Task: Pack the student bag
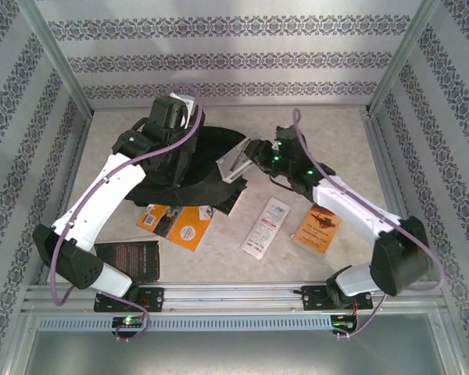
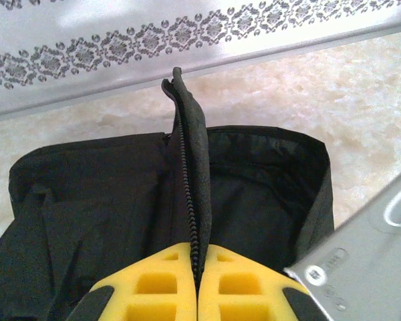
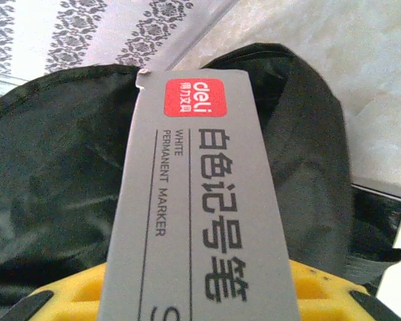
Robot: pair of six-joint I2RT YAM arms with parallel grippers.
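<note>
The black student bag (image 1: 209,160) lies at the middle back of the table. My left gripper (image 2: 198,253) is shut on the bag's zipper edge (image 2: 190,154) and holds that flap upright, so the dark inside (image 2: 267,194) shows. My right gripper (image 1: 253,153) is shut on a grey box of white permanent markers (image 3: 197,194) with a red logo. The box juts out over the bag's open mouth (image 3: 47,174). The box's grey corner (image 2: 364,261) also enters the left wrist view at the lower right.
In front of the bag lie orange booklets (image 1: 180,224), a white packet (image 1: 266,227), an orange book (image 1: 318,229) and a dark book (image 1: 130,258). Patterned walls and a metal frame (image 1: 59,66) enclose the marble-look table (image 1: 336,141).
</note>
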